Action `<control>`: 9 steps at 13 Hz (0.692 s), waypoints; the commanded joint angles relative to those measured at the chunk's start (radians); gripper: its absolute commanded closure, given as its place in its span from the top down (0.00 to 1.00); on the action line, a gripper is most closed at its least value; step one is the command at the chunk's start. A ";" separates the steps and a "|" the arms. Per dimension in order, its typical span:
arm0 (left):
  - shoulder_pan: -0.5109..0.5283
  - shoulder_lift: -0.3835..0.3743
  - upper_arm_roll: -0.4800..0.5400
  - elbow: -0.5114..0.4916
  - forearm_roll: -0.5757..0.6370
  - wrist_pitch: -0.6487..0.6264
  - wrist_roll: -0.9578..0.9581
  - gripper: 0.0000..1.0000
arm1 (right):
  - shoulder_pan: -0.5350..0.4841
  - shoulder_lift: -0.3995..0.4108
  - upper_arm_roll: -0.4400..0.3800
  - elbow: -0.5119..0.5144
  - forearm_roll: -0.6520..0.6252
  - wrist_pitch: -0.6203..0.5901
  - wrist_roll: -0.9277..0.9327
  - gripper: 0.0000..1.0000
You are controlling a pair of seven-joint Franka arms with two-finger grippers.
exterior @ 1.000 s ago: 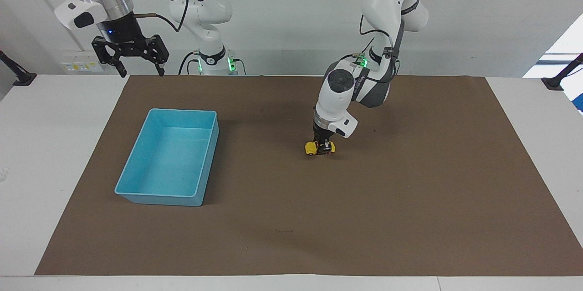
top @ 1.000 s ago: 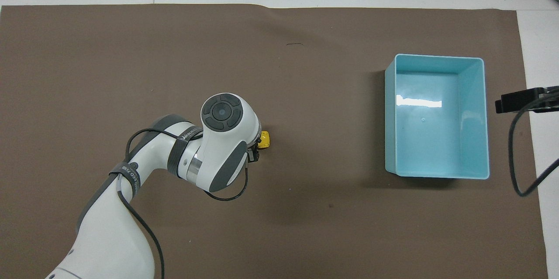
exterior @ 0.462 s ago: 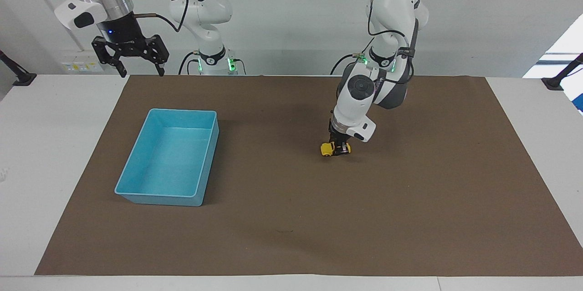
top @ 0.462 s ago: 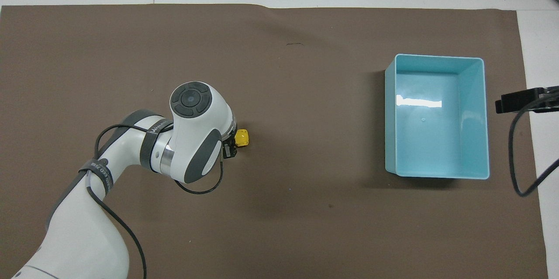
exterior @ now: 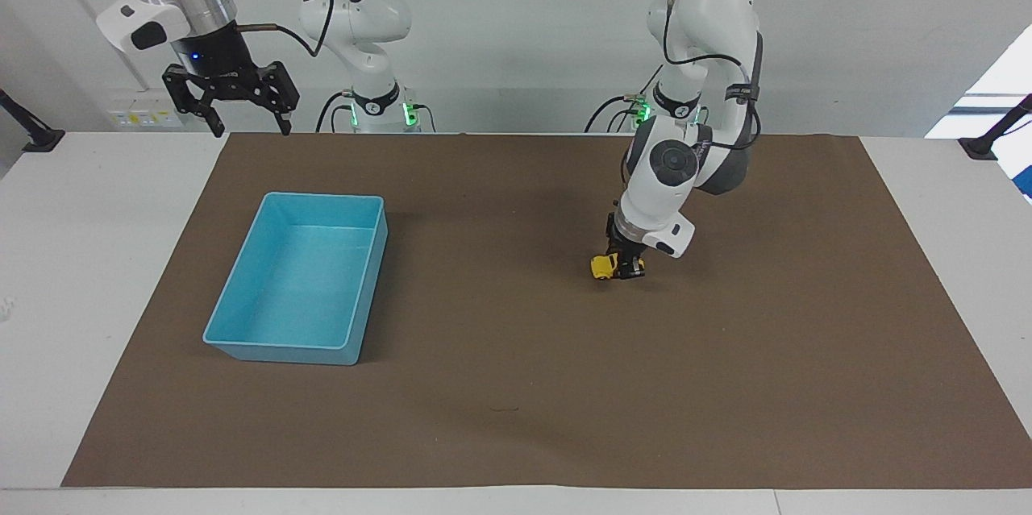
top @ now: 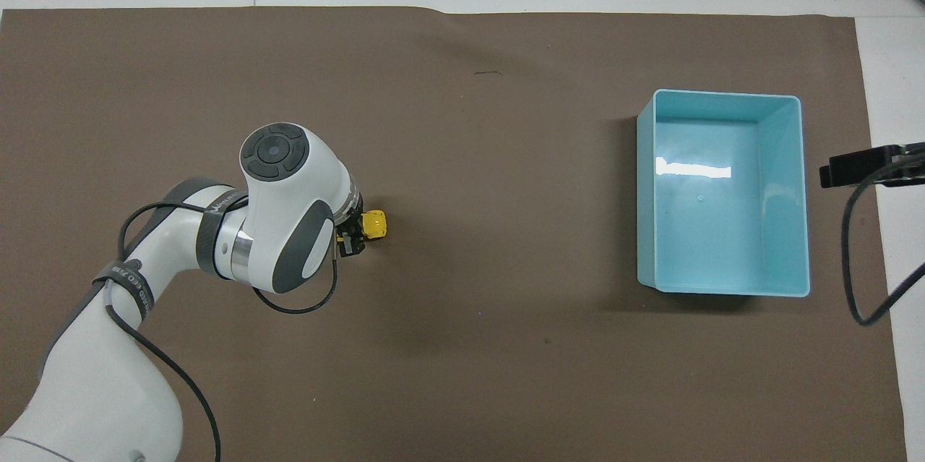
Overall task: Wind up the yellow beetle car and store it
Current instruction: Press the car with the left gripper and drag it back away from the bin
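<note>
The tiny yellow beetle car rests on the brown mat near the middle of the table, toward the left arm's end. My left gripper comes down from above and is shut on the car; its hand hides most of the car in the overhead view. The light-blue bin stands with nothing in it toward the right arm's end. My right gripper waits, open and holding nothing, raised above the table beside the bin.
The brown mat covers most of the white table. A black cable hangs from the right arm beside the bin.
My left gripper has dragged the car along the mat toward the left arm's end, away from the bin. The right arm has not moved.
</note>
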 commanded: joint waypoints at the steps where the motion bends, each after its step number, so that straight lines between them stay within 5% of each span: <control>1: 0.040 0.034 0.013 -0.025 0.017 0.053 0.053 0.00 | -0.006 -0.010 0.000 -0.005 0.013 -0.004 0.018 1.00; 9: 0.084 0.003 0.013 -0.048 0.017 0.039 0.080 0.04 | -0.006 -0.010 0.001 -0.005 0.013 -0.004 0.018 1.00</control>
